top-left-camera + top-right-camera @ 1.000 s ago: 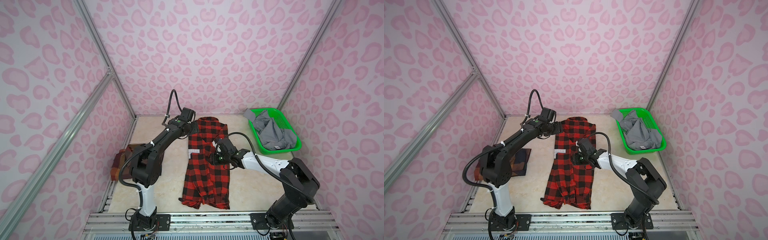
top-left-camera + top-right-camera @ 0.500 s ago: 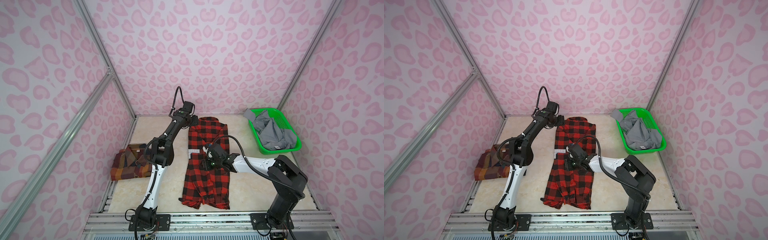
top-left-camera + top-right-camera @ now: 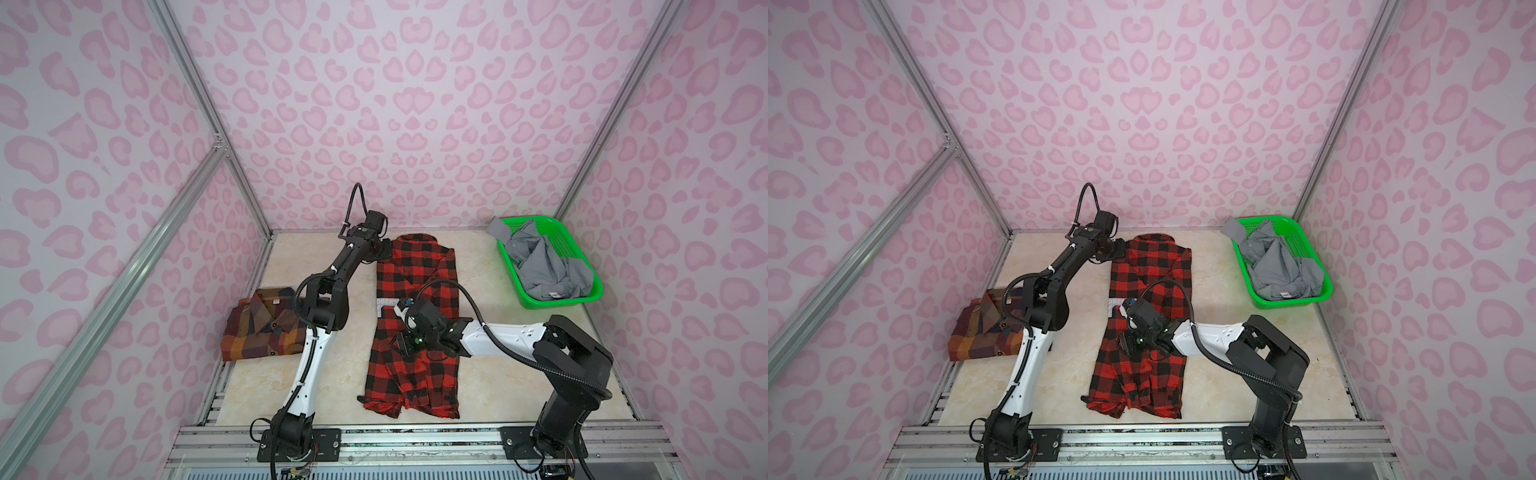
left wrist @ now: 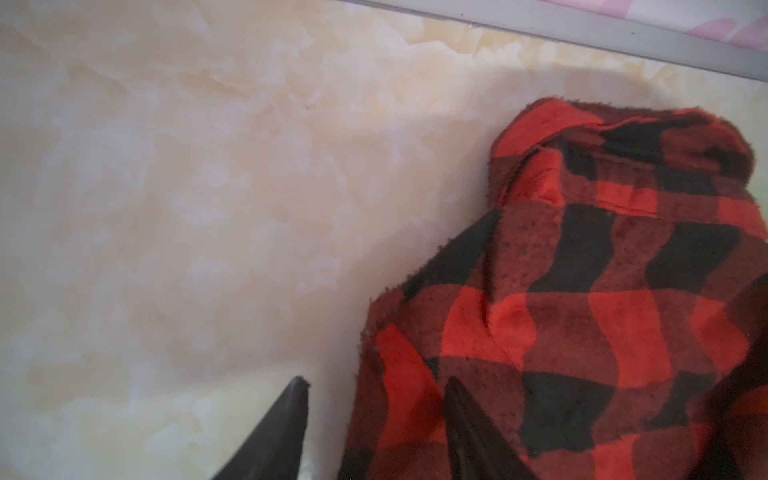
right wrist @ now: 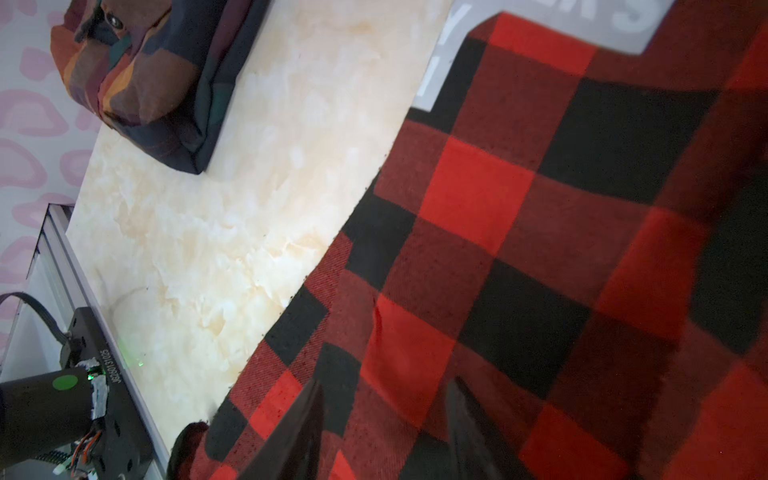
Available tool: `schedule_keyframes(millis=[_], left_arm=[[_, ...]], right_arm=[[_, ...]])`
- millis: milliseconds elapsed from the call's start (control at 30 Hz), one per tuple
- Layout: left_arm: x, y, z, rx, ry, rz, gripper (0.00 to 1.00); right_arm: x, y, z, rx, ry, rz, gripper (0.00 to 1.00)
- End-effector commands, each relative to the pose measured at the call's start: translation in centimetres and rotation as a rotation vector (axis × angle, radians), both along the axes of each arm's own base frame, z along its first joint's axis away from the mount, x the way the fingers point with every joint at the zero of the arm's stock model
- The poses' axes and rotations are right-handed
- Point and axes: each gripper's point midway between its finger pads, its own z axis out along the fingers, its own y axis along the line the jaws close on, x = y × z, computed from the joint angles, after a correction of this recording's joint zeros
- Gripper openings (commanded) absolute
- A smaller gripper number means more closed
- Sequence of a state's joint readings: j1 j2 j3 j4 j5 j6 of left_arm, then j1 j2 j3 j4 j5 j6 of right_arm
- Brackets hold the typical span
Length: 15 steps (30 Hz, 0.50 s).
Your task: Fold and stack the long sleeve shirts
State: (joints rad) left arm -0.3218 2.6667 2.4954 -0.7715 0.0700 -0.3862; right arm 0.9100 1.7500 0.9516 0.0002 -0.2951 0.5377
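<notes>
1. The red-and-black flannel (image 3: 415,286) is lying lengthwise in the middle of the table (image 3: 490,374), collar toward the back wall.
2. The left gripper (image 4: 378,384) is standing partly open astride the flannel's shoulder edge, pinching nothing.
3. The right gripper (image 5: 384,384) is hovering partly open over the flannel's middle, holding nothing.
4. The right arm is covering part of the flannel's grey label (image 3: 386,302), cutting off its lettering.

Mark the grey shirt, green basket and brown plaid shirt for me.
grey shirt (image 3: 544,266): a top view, middle of crumpled fabric
green basket (image 3: 561,302): a top view, near wall
brown plaid shirt (image 3: 262,332): a top view, folded front
</notes>
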Motion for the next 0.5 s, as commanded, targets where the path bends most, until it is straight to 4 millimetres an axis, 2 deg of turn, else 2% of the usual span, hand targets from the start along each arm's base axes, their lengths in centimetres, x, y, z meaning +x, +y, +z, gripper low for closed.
schedule_keyframes(millis=[0, 67, 233, 333, 467], left_arm=[[0.7, -0.9, 0.0, -0.058, -0.017, 0.01, 0.44], [0.8, -0.7, 0.1, -0.057, -0.02, 0.022, 0.3], [0.5, 0.3, 1.2, -0.064, -0.002, 0.056, 0.06], [-0.7, 1.6, 1.3, -0.051, 0.048, 0.096, 0.04], [-3.5, 3.6, 1.0, 0.003, 0.126, 0.147, 0.03]], right_arm=[[-0.8, 0.7, -0.2, 0.018, -0.006, 0.027, 0.48], [-1.9, 1.2, -0.3, 0.021, -0.002, 0.057, 0.48], [-5.1, 1.6, -1.1, 0.009, 0.009, 0.133, 0.46], [-7.4, 1.4, -1.7, 0.006, 0.024, 0.165, 0.45], [-10.0, 0.7, -2.6, 0.003, 0.052, 0.181, 0.45]])
